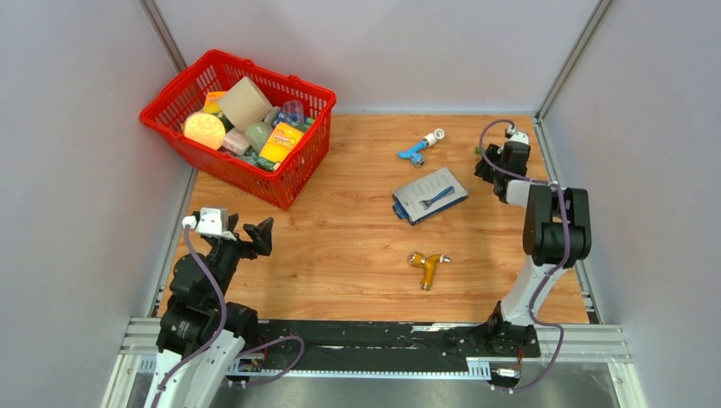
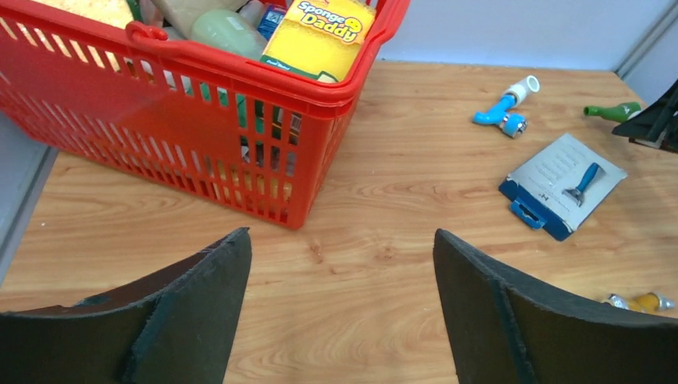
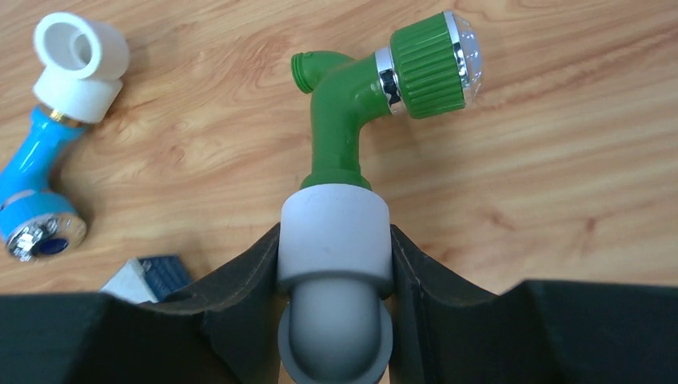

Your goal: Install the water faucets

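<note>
The green faucet [image 3: 352, 104] stands screwed into a white elbow fitting [image 3: 334, 220], and my right gripper [image 3: 336, 238] is shut on that fitting, low over the wood at the back right [image 1: 489, 168]. A blue faucet [image 1: 415, 153] lies on the table with its own white elbow [image 3: 80, 56] on its end. The orange-yellow faucet [image 1: 428, 265] lies on its side near the middle front. My left gripper [image 2: 342, 240] hangs open over bare wood at the near left [image 1: 259, 240], with nothing between its fingers.
A red basket [image 1: 289, 178] full of sponges and packets stands at the back left, close ahead of the left gripper. A flat grey razor packet [image 1: 429, 195] lies between the blue and orange faucets. Grey walls enclose the table on three sides.
</note>
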`<move>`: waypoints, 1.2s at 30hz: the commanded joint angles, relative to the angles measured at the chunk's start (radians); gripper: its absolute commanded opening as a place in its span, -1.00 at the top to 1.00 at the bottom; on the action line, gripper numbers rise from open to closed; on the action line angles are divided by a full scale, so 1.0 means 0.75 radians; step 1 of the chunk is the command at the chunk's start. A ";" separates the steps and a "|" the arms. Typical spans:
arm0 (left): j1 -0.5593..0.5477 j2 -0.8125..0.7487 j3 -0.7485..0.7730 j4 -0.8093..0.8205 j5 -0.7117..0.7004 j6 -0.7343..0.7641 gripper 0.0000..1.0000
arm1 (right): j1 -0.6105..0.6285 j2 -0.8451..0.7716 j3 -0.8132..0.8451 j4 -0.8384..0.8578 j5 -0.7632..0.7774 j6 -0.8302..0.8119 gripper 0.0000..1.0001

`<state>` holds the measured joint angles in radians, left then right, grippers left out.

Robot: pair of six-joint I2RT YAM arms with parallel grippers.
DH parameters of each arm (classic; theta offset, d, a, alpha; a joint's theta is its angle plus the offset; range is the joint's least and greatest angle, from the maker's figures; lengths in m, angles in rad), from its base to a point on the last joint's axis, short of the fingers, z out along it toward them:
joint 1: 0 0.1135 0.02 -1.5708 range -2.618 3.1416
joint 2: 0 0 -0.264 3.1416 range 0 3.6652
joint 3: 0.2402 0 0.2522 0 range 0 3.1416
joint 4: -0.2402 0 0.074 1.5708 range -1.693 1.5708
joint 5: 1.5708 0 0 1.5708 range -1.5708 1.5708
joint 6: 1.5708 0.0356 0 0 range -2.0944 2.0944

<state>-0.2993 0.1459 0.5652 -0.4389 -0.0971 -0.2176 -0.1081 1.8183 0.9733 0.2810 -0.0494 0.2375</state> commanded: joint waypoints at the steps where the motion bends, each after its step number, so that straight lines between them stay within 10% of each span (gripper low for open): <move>1: 0.006 0.002 0.005 0.053 -0.087 0.051 -0.89 | -0.023 0.144 0.191 0.049 -0.073 0.058 1.00; 8: 0.004 -0.002 0.003 0.037 -0.126 0.061 -1.00 | -0.075 0.298 0.361 -0.109 -0.128 0.066 0.02; 9: 0.004 -0.004 0.005 0.037 -0.134 0.063 -1.00 | -0.083 0.292 0.359 -0.127 -0.139 0.070 -0.18; 10: 0.004 -0.002 0.003 0.035 -0.136 0.063 -1.00 | -0.097 0.280 0.353 -0.137 -0.143 0.078 -0.93; 11: 0.004 -0.006 0.005 0.035 -0.143 0.063 -1.00 | -0.107 0.255 0.335 -0.139 -0.145 0.078 -1.00; 22: -0.006 -0.098 0.009 0.019 -0.145 0.037 -1.00 | -0.173 -0.227 0.242 -0.486 0.066 0.160 -1.00; 36: -0.026 -0.099 0.140 -0.043 -0.249 0.020 -1.00 | -0.175 -1.309 -0.111 -0.632 -0.147 0.187 -1.00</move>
<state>-0.3077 0.0628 0.5823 -0.4614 -0.2283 -0.1955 -0.2386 1.0214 0.9329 -0.1341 -0.1345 0.3717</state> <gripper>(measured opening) 1.000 0.998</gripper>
